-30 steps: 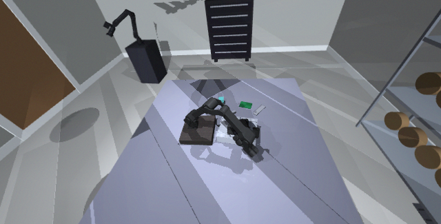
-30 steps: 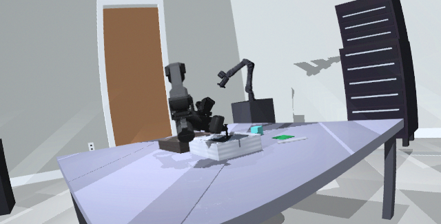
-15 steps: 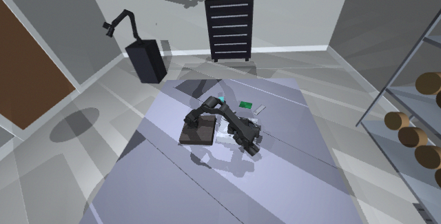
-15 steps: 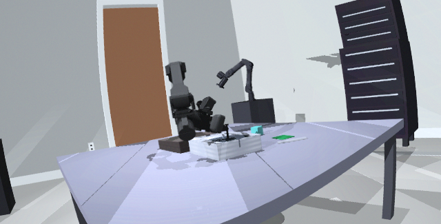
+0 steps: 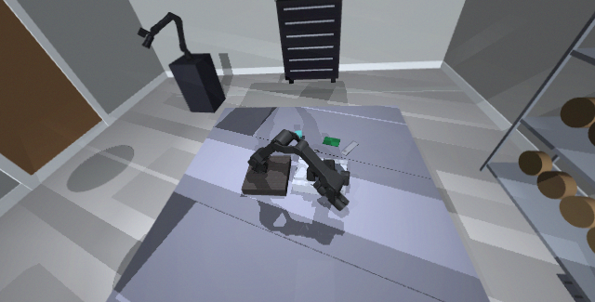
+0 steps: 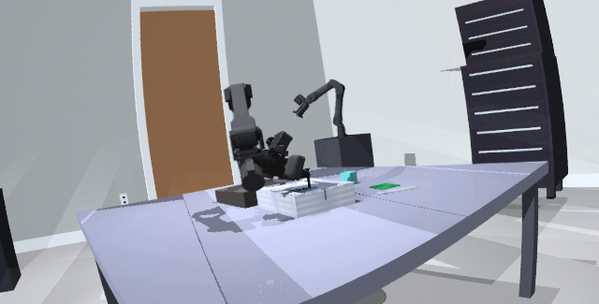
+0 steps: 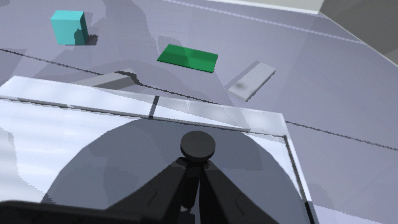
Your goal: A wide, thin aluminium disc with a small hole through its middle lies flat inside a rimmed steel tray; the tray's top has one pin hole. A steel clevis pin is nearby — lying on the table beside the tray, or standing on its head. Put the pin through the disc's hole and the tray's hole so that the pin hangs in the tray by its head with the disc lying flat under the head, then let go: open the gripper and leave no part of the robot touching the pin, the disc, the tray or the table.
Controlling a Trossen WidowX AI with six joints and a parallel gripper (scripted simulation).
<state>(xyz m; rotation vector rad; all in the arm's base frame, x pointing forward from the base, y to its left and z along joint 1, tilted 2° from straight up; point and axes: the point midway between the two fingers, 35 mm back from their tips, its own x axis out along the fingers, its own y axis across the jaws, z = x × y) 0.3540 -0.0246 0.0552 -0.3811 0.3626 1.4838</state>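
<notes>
At the upper left of the wrist view, a turquoise block [image 5: 298, 134] [image 6: 348, 176] [image 7: 69, 28] stands on the table [image 5: 297, 256] [image 6: 290, 243] [image 7: 150, 22], beyond the tray's far wall and out of the pin's way. In the top view, left of centre, the arm rises from a dark brown block [image 5: 267, 178] [image 6: 236, 197], which seems to serve as its footing; from there it arches rightward so that its wrist comes over the tray.

In the middle of the wrist view, the steel tray [image 5: 297, 190] [image 6: 323, 203] [image 7: 122, 104] spreads across the lower half, its rim enclosing the wide grey disc [image 7: 100, 160], which looks to lie flat inside; the rim probably keeps the disc from wandering. The pin [image 6: 308, 179] [image 7: 198, 145] is over the disc, near the middle of the frame, its round head uppermost. The gripper [image 7: 193, 166] is clenched on it just under the head, most likely so that the shank points down and leads into the holes. Neither hole can be made out, and whether the tip has entered the disc cannot be told. The step in hand appears to be lining up or lowering the pin; a sideways error could push the disc off its match with the tray's hole.

Right of the turquoise block lies a green plate [image 5: 331, 141] [image 6: 385, 186] [image 7: 189, 58], and farther right a pale bar [image 5: 350, 148] [image 6: 397, 190] [image 7: 253, 81], both on the table beyond the tray.
</notes>
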